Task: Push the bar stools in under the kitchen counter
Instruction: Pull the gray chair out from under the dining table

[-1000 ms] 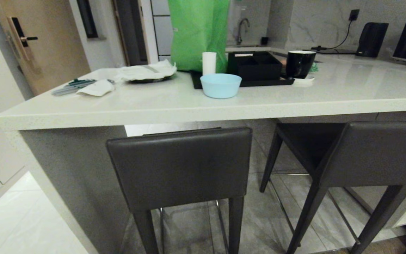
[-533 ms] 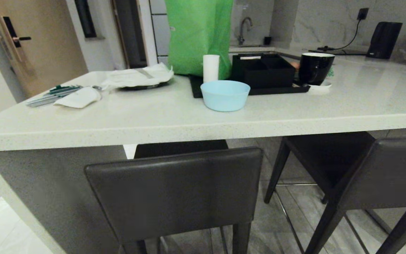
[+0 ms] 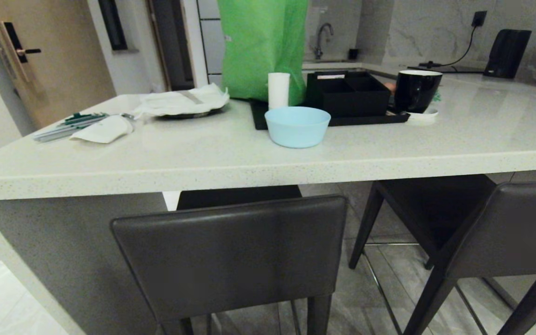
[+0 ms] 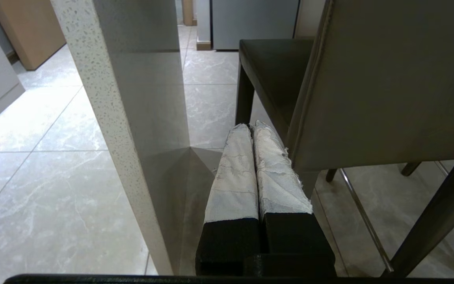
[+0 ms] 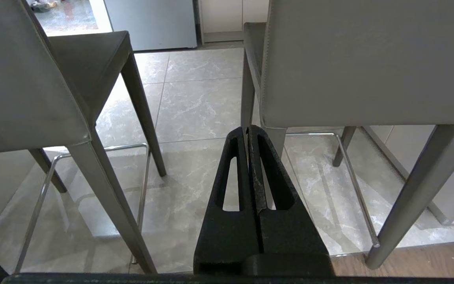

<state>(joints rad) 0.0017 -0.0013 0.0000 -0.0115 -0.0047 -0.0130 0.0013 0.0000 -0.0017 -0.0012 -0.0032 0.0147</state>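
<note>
Grey-brown leather shows low in my head view: the left bar stool (image 3: pixel 231 256) stands with its backrest just out from the kitchen counter (image 3: pixel 258 170) edge, seat partly under the slab. I see the right bar stool (image 3: pixel 472 228) angled, seat partly under the surface too. Up top sit a light blue bowl (image 3: pixel 297 126), a black tray (image 3: pixel 333 118), a black mug (image 3: pixel 416 90) and a green bag (image 3: pixel 262 46). My left gripper (image 4: pixel 251 128) hangs low beside the counter's side panel, fingers pressed together, possibly brushing the stool back, hard to call. My right gripper (image 5: pixel 247 131) sits between both stools, fingers together, empty.
</note>
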